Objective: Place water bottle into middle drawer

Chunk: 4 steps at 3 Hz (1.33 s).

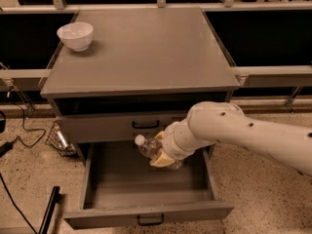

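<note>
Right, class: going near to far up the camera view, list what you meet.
The middle drawer front panel → claw over the open drawer, shut on the water bottle → upper drawer front → cabinet top → white bowl.

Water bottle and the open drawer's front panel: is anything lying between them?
No. In the camera view only bare grey floor of the middle drawer lies there; the gripper holds the water bottle over its back.
</note>
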Motion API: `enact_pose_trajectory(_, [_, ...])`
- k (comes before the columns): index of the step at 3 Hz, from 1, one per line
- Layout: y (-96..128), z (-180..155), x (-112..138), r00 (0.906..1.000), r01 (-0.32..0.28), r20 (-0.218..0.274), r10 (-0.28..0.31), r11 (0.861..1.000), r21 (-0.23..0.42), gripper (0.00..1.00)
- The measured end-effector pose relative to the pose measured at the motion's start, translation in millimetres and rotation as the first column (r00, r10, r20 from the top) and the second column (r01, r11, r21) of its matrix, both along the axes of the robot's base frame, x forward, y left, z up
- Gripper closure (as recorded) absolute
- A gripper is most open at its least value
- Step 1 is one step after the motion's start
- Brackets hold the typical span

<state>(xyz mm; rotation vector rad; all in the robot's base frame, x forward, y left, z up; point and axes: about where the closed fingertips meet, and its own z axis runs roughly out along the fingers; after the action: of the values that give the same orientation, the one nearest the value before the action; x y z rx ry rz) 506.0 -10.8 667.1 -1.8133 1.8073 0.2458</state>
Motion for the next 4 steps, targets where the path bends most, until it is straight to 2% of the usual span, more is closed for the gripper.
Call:
enact_pose_trajectory(2, [4.4, -43.8, 7.0, 0.9995, -0.013, -0.030, 0.012, 1.000, -0.028, 1.00])
enact_pose_trajectory(3, [2.4, -87.6, 13.6, 0.9989, -0.009, -0.046, 0.006, 0.998, -0.061, 1.00])
enact_pose_trajectory(4, [1.7, -128.7, 21.0, 0.9990, -0.015, -0.043, 0.012, 0.998, -0.060, 1.00])
